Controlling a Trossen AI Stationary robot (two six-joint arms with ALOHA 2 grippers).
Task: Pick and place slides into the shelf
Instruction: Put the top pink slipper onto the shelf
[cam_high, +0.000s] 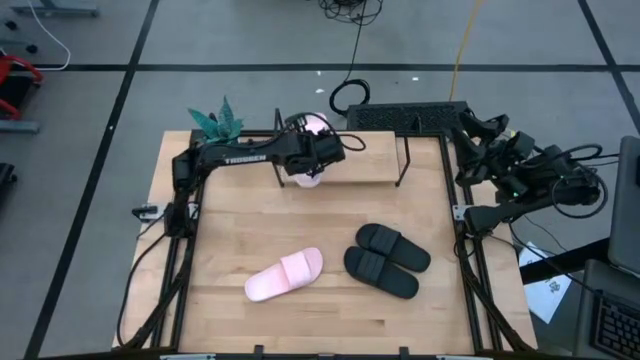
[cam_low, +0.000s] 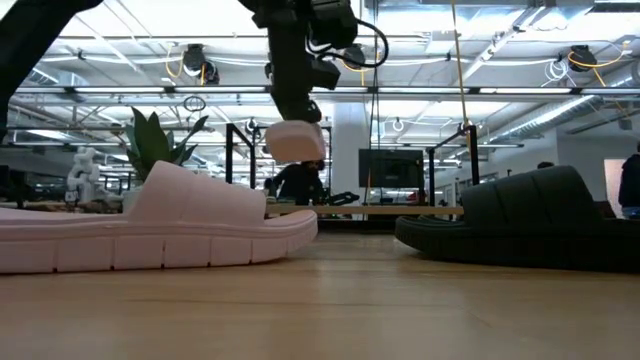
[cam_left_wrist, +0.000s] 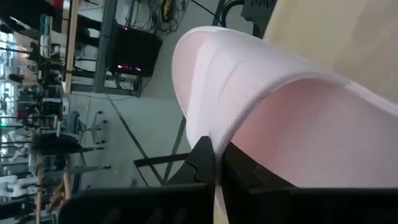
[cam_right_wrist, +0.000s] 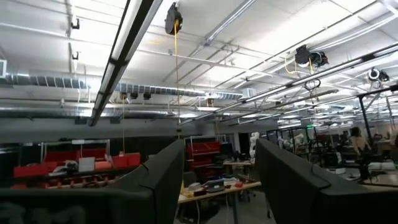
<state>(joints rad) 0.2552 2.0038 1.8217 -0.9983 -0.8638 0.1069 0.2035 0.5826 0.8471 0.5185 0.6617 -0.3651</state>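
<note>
My left gripper (cam_high: 312, 152) is over the shelf's (cam_high: 372, 176) left end at the table's far edge, shut on a light pink slide (cam_high: 314, 124). In the low view that slide (cam_low: 293, 141) hangs in the air under the gripper (cam_low: 298, 95). The other pink slide (cam_high: 284, 274) lies sole-down near the table's middle. The black pair (cam_high: 386, 259) lies side by side to its right. My right gripper (cam_right_wrist: 217, 186) is open, parked off the table's right edge and pointing into the room. My left gripper pinches the pink slide between its two fingers (cam_left_wrist: 203, 157) at the edge of the wide strap (cam_left_wrist: 217, 134). It comes from above, tilted well over. The slide is lifted clear and hangs below the fingers, above the shelf's left end.
A green artificial plant (cam_high: 215, 122) stands at the table's far left corner. A black keyboard-like mat (cam_high: 408, 116) lies behind the shelf. The shelf's thin black end frame (cam_high: 403, 160) stands at its right end. Bare tabletop (cam_high: 230, 215) spreads between shelf and slides.
</note>
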